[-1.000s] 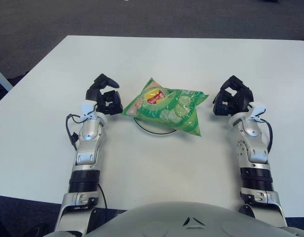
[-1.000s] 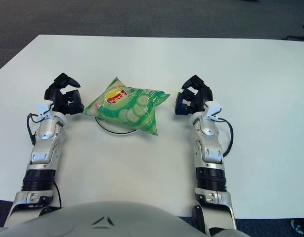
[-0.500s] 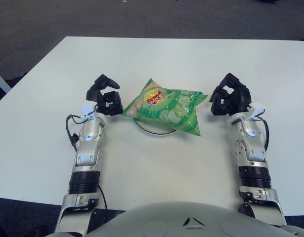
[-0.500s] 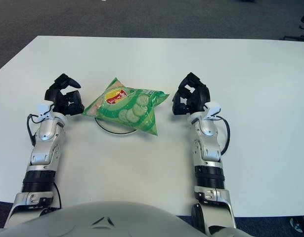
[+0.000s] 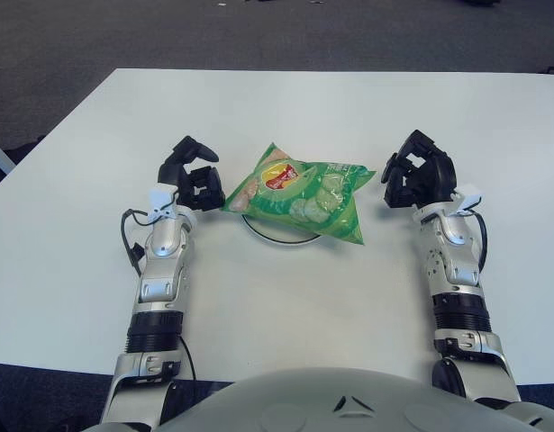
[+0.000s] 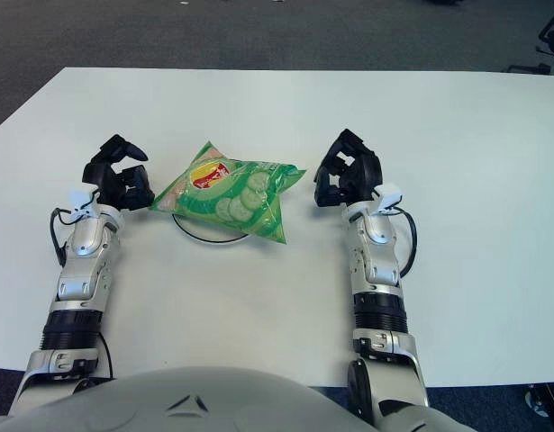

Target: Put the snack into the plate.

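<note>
A green snack bag (image 5: 304,189) with cucumber slices printed on it lies across a white plate whose dark rim (image 5: 277,239) shows under its near edge. My left hand (image 5: 194,175) is just left of the bag, fingers loosely spread, tips close to the bag's left corner and holding nothing. On the other side, my right hand (image 5: 416,171) hangs a short gap off the bag's right corner, its fingers relaxed and empty. The bag hides most of the plate.
The white table (image 5: 349,108) stretches wide behind and to both sides of the plate. Its far edge meets dark carpet (image 5: 258,36). Both forearms reach in from the near edge.
My right hand has shifted slightly left and away from me, closer to the bag's right corner. The left hand and the bag stay where they were.
</note>
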Robot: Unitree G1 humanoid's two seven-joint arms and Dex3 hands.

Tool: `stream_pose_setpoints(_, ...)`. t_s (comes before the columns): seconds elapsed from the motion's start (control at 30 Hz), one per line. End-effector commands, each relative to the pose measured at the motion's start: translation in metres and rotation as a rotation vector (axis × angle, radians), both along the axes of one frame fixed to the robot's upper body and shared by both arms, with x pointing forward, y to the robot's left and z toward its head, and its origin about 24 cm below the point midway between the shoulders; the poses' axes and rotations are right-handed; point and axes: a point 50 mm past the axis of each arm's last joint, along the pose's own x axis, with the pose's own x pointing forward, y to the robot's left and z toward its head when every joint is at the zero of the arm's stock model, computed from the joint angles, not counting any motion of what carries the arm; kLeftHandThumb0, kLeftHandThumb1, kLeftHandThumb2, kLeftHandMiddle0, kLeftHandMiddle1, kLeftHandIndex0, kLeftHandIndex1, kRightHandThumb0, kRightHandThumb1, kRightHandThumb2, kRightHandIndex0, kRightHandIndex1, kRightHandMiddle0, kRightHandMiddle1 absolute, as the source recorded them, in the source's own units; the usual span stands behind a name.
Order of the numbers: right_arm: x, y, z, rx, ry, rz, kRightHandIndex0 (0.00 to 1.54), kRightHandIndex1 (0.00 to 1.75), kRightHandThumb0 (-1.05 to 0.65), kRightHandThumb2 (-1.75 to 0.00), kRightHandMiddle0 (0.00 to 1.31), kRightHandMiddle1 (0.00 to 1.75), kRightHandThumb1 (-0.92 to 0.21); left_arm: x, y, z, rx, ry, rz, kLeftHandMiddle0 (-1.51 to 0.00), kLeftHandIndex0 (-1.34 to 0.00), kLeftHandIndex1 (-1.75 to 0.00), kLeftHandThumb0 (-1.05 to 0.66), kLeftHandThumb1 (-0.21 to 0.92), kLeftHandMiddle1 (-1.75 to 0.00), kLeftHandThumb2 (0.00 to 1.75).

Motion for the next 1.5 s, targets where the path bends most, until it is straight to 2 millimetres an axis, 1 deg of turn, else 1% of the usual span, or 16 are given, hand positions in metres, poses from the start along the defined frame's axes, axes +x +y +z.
stream_pose_setpoints(0.0, -0.0199, 0.0029, -0.0462, 0.078, 0.159, -0.021, 0.97, 1.61, 0.00, -1.75, 0.71, 1.75, 0.11, -0.0191, -0.0043, -0.0423, -0.055, 0.164, 0.011, -1.37, -0.67, -1.75, -0.51, 0.24, -1.75, 1.41)
stream_pose_setpoints(0.47, -0.0186, 0.0023, -0.0500, 0.084, 0.175, -0.010, 0.95, 1.63, -0.01, -1.75, 0.70, 1.75, 0.10, -0.0191, -0.0039, -0.0433, -0.055, 0.166, 0.011, -1.35, -0.64, -1.75, -0.49, 0.29, -1.75, 1.35)
stream_pose_setpoints(1.47, -0.0176, 0.0022, -0.0521, 0.082, 0.204, 0.022, 0.90, 1.71, -0.01, -1.75, 0.69, 1.75, 0.07, -0.0194, -0.0033, -0.0435, -0.066, 0.160, 0.013, -1.35, -0.63, -1.75, -0.49, 0.29, -1.75, 1.35)
